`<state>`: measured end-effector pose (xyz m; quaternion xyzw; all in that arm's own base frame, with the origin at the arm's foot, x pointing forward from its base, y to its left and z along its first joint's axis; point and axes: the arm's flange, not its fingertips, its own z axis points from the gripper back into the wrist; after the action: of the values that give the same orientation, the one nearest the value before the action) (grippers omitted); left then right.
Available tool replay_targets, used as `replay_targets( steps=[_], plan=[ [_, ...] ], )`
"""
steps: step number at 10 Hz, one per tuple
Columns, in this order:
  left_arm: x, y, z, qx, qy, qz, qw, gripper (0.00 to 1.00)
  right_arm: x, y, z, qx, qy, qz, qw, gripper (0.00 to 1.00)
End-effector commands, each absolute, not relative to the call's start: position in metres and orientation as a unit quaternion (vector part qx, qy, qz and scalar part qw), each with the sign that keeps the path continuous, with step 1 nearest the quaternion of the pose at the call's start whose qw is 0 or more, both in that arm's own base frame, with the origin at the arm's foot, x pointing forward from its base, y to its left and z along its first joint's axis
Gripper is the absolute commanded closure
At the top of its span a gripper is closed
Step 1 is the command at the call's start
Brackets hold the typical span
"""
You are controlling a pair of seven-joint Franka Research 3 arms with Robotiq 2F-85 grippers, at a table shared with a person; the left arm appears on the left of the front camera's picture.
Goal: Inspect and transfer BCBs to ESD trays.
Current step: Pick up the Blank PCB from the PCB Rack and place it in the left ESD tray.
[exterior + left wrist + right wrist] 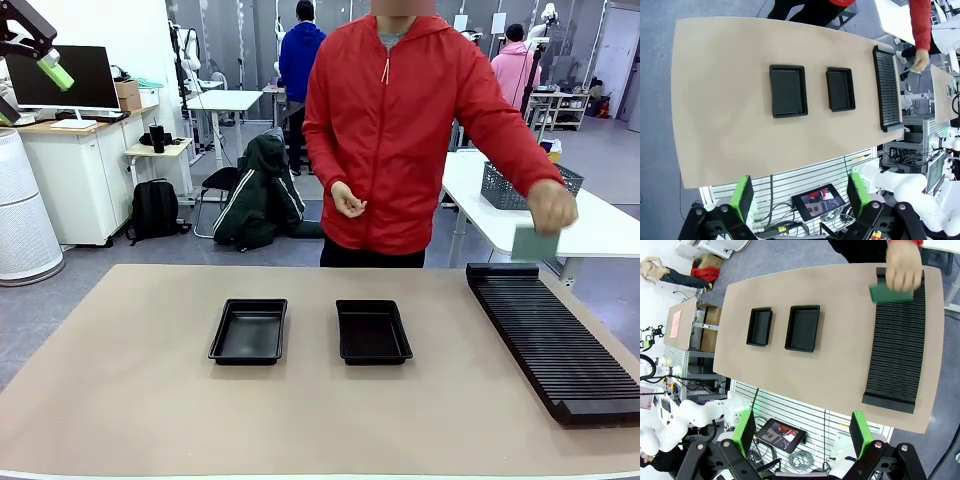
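Right now you are looking at the very start of the job. The person's hand (552, 208) is holding one BCB (533, 243) just above the far end of the slotted rack (555, 340); whether it is going into a slot or being offered to you, you cannot tell. The left ESD tray (249, 331) and the right ESD tray (373, 331) are sitting empty side by side in the middle of the table (120, 400), well apart from the rack.

Your left gripper (801, 192) and right gripper (803, 432) are hanging high over the table, jaws spread wide and gripping nothing. The next move is probably calling for patience: wait until the board is seated or presented, then bring one arm down to take it by an edge.

The person's fingers are covering part of the board, so its condition is not readable. The front view's right edge is cutting off the rack's near corner.
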<state>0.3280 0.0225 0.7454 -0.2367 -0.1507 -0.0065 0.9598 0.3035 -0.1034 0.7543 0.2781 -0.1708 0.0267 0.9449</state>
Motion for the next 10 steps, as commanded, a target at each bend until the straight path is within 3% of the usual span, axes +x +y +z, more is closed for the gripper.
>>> replay_targets(
  steps=[1,10],
  plan=[
    [0.3305,0.0288,0.7500,-0.240,-0.136,-0.003,0.961,0.00,0.3018,-0.1016,0.7547,0.281,-0.171,0.032,0.944,0.00],
    [0.3280,0.0225,0.7454,-0.237,-0.151,-0.007,0.960,0.00,0.3018,-0.1016,0.7547,0.281,-0.171,0.032,0.944,0.00]
  ],
)
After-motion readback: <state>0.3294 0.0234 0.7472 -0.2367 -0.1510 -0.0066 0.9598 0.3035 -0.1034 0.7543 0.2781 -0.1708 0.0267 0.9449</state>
